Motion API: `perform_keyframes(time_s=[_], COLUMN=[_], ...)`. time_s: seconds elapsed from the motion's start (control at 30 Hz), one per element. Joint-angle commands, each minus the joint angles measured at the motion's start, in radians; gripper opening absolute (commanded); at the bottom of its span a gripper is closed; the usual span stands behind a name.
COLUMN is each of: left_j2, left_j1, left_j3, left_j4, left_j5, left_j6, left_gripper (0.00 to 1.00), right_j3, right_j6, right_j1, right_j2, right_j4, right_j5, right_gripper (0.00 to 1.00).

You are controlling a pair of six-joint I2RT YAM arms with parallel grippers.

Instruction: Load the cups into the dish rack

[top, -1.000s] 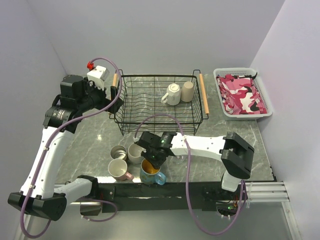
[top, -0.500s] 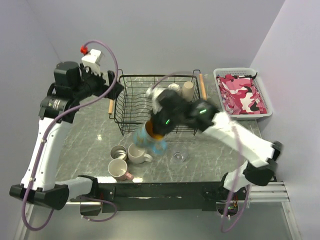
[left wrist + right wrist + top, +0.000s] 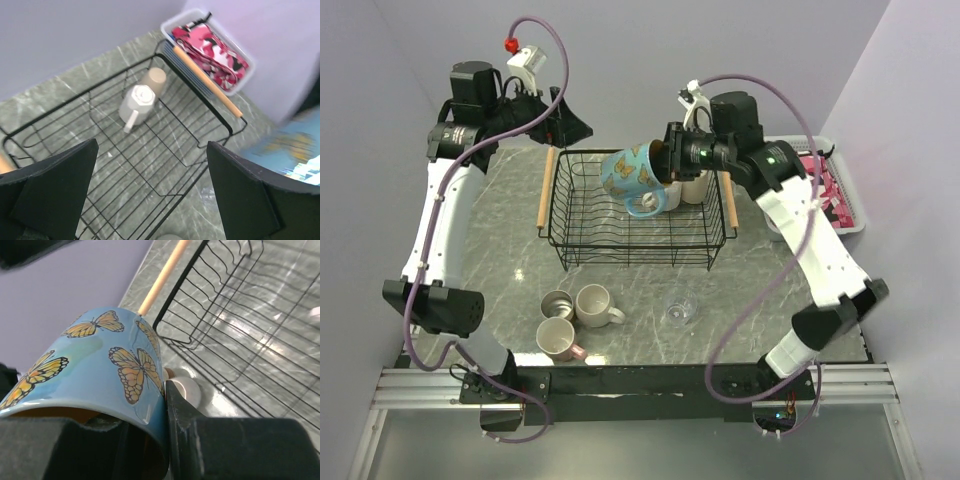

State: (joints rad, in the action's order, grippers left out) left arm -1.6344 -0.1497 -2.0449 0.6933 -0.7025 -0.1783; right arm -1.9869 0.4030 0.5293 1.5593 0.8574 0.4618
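My right gripper [image 3: 665, 165] is shut on the rim of the blue mug [image 3: 632, 176] with butterflies and an orange inside. It holds the mug tilted above the back of the black wire dish rack [image 3: 620, 235]. In the right wrist view one finger sits inside the mug [image 3: 100, 365] and one outside. A white mug [image 3: 137, 100] and a tan cup [image 3: 152, 77] stand in the rack's back right. On the table in front are a steel cup [image 3: 557, 303], a white mug [image 3: 592, 305], a pink mug [image 3: 557, 340] and a clear glass [image 3: 682, 308]. My left gripper [image 3: 570, 125] is open and empty, high above the rack's back left corner.
The white plastic basket [image 3: 175, 25] with pink camouflage cloth stands right of the rack, partly hidden by my right arm in the top view. The rack's wooden handles [image 3: 547, 190] run along its left and right sides. Walls close in the back and both sides.
My right arm has lifted the blue mug from the table's front and carried it back over the rack. My left arm has risen and swung farther back.
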Motion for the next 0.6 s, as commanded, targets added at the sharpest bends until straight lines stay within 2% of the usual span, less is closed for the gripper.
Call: perform_keyframes(time_s=[0.0,0.3,0.57], left_j2=[-0.005,-0.005,-0.031], left_j1=[0.007,0.004,-0.033], left_j3=[-0.015,0.06,0.051], left_j4=[-0.02,-0.092,-0.11], left_j5=[-0.121,-0.137,-0.143], left_j6=[0.011,-0.055,-0.136], left_gripper=[0.96,0.96,0.96], right_j3=[0.011,0.092,0.068], right_j6=[0.151,0.407,0.574], right_j1=[-0.08,-0.163,-0.166], right_j2=[0.028,0.134,0.22], right_j4=[-0.351,-0.762,-0.966], right_j5=[0.202,0.382,0.442], right_gripper=[0.0,0.0,0.0])
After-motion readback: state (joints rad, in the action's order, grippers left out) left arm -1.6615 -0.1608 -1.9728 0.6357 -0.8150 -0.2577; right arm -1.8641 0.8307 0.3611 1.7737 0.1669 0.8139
